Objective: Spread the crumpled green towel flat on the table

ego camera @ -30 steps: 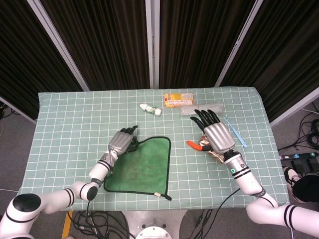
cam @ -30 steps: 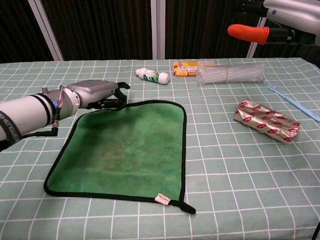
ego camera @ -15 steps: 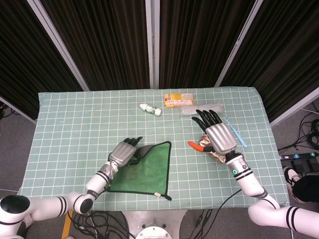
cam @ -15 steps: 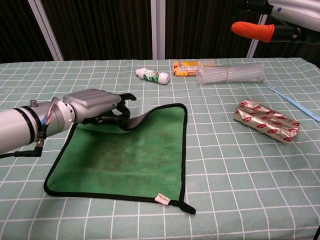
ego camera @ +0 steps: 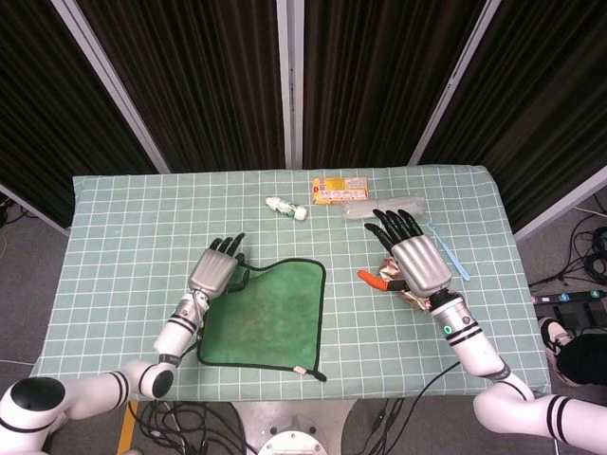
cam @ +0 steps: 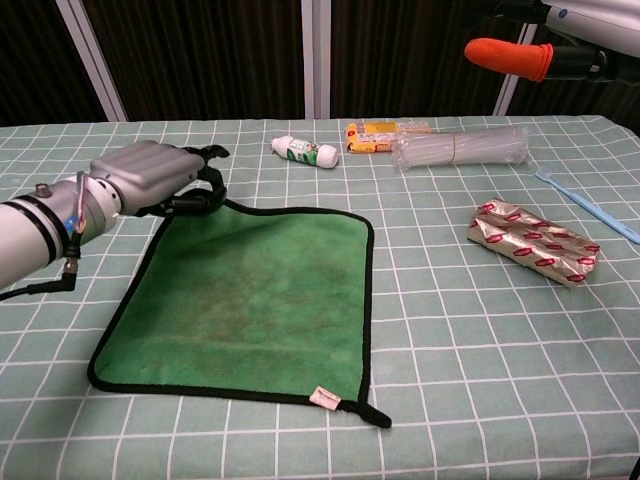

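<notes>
Chest view: the green towel [cam: 250, 300] lies spread across the lower left of the frame on the checked tablecloth [cam: 470, 330], black hem visible all round, with its label corner near the bottom centre. My left hand [cam: 150, 180] sits at the towel's upper-left corner, fingers curled loosely over the hem; whether it has the cloth pinched I cannot tell from either camera. In the head view the right hand [ego camera: 414, 258] hovers right of centre, fingers extended and apart, holding nothing, above the foil packet [cam: 535, 242].

Judgement: the task looks close to done. The upper-left corner appears nearly squared. To finish well I would ease that corner outward and up-frame only until the hem runs straight, press it down, then lift the hand straight up so the fabric is not dragged back. Low, slow motion; avoid the small tube [cam: 305, 152] in the upper centre.
</notes>
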Tool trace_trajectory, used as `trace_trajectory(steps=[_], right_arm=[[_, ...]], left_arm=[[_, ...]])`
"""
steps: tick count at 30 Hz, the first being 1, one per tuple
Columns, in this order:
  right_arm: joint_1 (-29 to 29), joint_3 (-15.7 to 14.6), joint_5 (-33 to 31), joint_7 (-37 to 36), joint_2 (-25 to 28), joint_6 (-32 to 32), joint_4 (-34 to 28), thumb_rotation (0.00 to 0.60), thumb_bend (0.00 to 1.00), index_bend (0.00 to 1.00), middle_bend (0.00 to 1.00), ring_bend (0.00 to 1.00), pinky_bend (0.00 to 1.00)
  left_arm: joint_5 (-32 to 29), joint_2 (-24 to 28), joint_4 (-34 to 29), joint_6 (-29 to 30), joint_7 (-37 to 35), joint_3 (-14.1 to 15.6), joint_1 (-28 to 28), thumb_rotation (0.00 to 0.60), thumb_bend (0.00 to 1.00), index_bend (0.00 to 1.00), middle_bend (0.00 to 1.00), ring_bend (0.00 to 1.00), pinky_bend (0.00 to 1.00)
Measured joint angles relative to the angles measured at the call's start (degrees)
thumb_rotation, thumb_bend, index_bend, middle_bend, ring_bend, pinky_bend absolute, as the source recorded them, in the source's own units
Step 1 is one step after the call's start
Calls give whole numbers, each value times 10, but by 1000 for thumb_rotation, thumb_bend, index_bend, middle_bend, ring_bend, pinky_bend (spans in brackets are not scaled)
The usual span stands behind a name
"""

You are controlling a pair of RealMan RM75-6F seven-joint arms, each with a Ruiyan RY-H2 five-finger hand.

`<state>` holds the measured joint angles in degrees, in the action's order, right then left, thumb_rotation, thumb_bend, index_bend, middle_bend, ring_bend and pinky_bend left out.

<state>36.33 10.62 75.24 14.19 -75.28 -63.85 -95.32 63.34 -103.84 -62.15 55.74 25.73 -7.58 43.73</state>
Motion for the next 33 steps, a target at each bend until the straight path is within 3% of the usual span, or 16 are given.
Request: trace_trajectory(steps=[3, 7, 12, 14, 17, 21, 33], right_arm=[[-2, 1, 0, 0, 2, -3, -3, 2, 190, 132, 3, 0, 0], [-8, 0, 3, 2, 9, -11, -7, 3, 191, 132, 3, 0, 0], [-23, -8, 4, -1, 27, -19, -7, 37, 191, 132, 4, 0, 0], [-34, -14, 4, -6, 39, -24, -7, 65, 190, 128, 4, 0, 2], [-54, -24, 3, -23, 58, -33, -3, 96, 191, 104, 4, 0, 25], [-85, -38, 7, -53, 84, -50, 5, 110, 192, 76, 4, 0, 29], [-192, -86, 48, -137, 106, -150, 55, 169, 200, 19, 4, 0, 12]], left_arm=[[3, -5, 27, 12, -32, -18, -3, 109, 468, 246, 105, 126, 178], [-7, 5, 38, 12, -77, -50, -8, 136, 465, 247, 105, 126, 178], [-15, 62, -6, 11, -113, -66, -25, 156, 465, 246, 105, 126, 178], [-13, 91, -33, 13, -124, -66, -36, 192, 466, 247, 105, 126, 178], [-7, 143, -82, 21, -144, -62, -60, 244, 467, 247, 105, 126, 178], [18, 206, -133, 54, -172, -47, -105, 247, 467, 247, 105, 126, 178], [102, 300, -211, 192, -229, 24, -232, 258, 468, 247, 106, 126, 178]])
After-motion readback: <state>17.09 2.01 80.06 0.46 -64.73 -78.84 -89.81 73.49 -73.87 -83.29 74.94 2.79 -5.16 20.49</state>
